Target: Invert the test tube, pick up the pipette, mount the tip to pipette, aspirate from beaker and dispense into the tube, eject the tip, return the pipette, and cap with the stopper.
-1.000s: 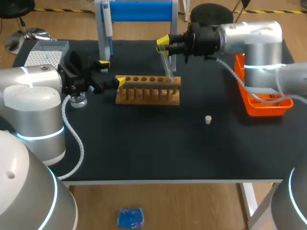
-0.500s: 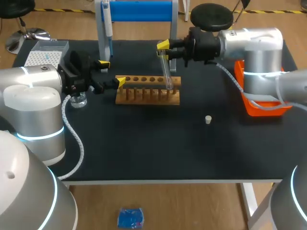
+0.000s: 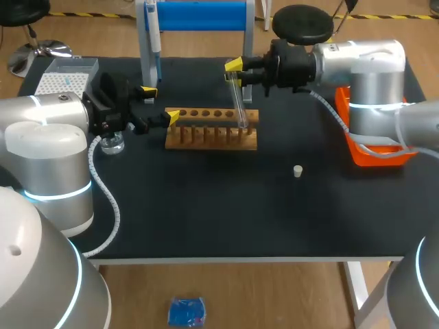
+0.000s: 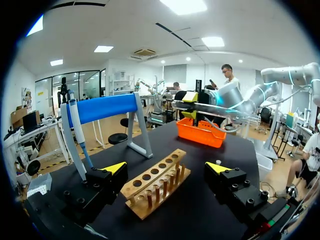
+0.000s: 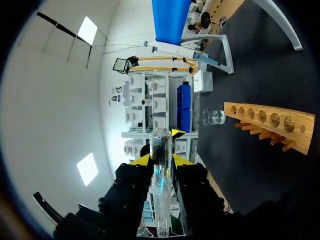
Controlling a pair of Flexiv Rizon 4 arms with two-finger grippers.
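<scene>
My right gripper (image 3: 234, 71) is shut on the upper part of a clear glass test tube (image 3: 239, 103). The tube is held nearly level in the air, well above the wooden rack (image 3: 211, 129). In the right wrist view the test tube (image 5: 161, 195) stands between the yellow tips. My left gripper (image 3: 159, 103) is open at the rack's left end, and the rack (image 4: 155, 182) lies below its fingers untouched. The pipette (image 3: 154, 34) hangs on the blue stand (image 3: 199, 15). A beaker (image 3: 112, 144) stands by my left arm. A small stopper (image 3: 298, 171) lies on the mat.
A box of tips (image 3: 65, 75) sits at the back left corner. An orange bin (image 3: 374, 152) stands at the right edge under my right arm. The black mat in front of the rack holds only the stopper.
Over the last second my right gripper dropped slightly and turned. The left arm has kept still.
</scene>
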